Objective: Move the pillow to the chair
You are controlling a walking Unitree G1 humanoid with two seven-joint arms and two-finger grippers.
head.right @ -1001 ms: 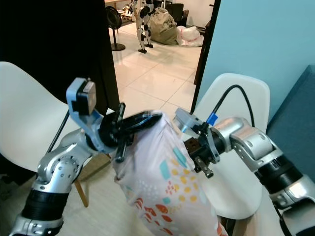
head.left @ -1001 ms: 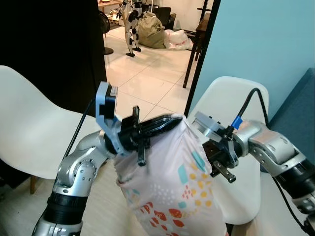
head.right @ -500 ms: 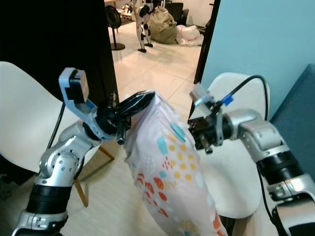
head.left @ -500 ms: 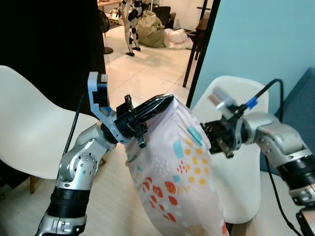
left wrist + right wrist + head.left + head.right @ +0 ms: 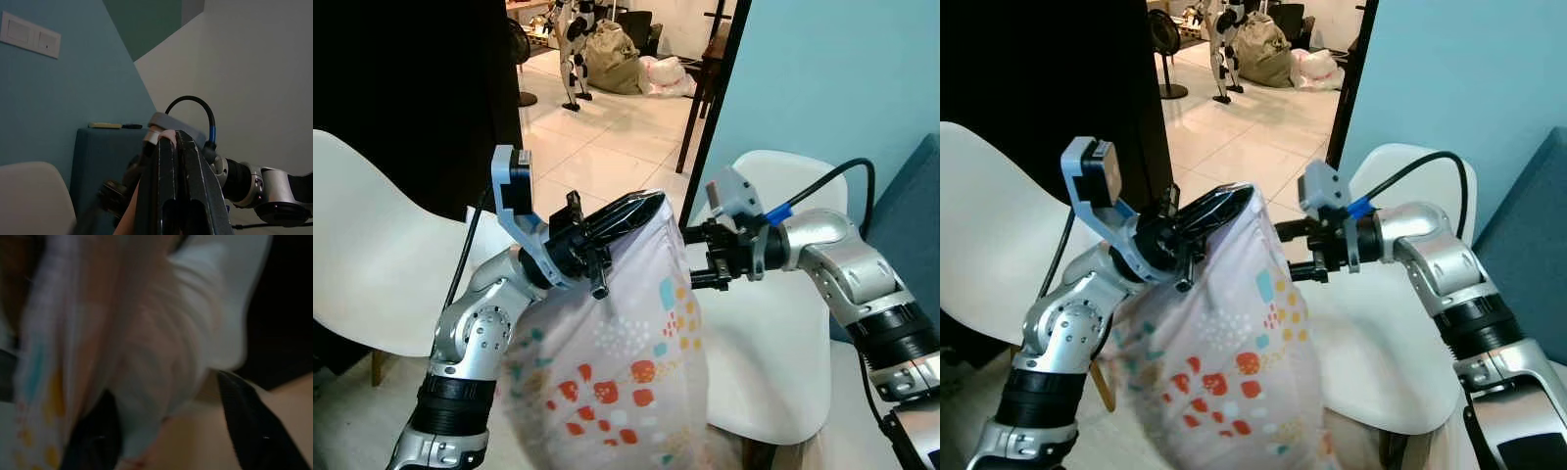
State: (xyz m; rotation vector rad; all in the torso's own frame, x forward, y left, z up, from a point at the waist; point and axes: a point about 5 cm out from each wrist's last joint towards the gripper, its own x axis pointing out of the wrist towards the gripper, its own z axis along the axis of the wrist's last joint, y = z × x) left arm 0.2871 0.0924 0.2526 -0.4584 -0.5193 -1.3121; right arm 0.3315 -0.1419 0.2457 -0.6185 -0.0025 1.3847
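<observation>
Left gripper [image 5: 617, 217] fingers clamped on the pillow [image 5: 617, 382] top corner; right gripper [image 5: 697, 257] fingers now spread and off the fabric at its 3 o'clock edge, where they pressed its side a second ago. Pillow hangs from the left gripper alone and has swung toward 7 o'clock, in front of the white chair [image 5: 803, 186] at 2 o'clock. Judgement: one-handed carry, still needs lowering onto the seat; second white chair [image 5: 372, 245] at 9 o'clock.

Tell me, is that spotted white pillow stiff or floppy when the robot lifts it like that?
Probably floppy: the white pillow with coloured spots hangs slack below the left gripper, whose fingers pinch its top edge, and the cloth bunches there. It seems light, since one pinch carries it. The right gripper, fingers spread beside it, may steady any swing toward the white plastic chair.
</observation>
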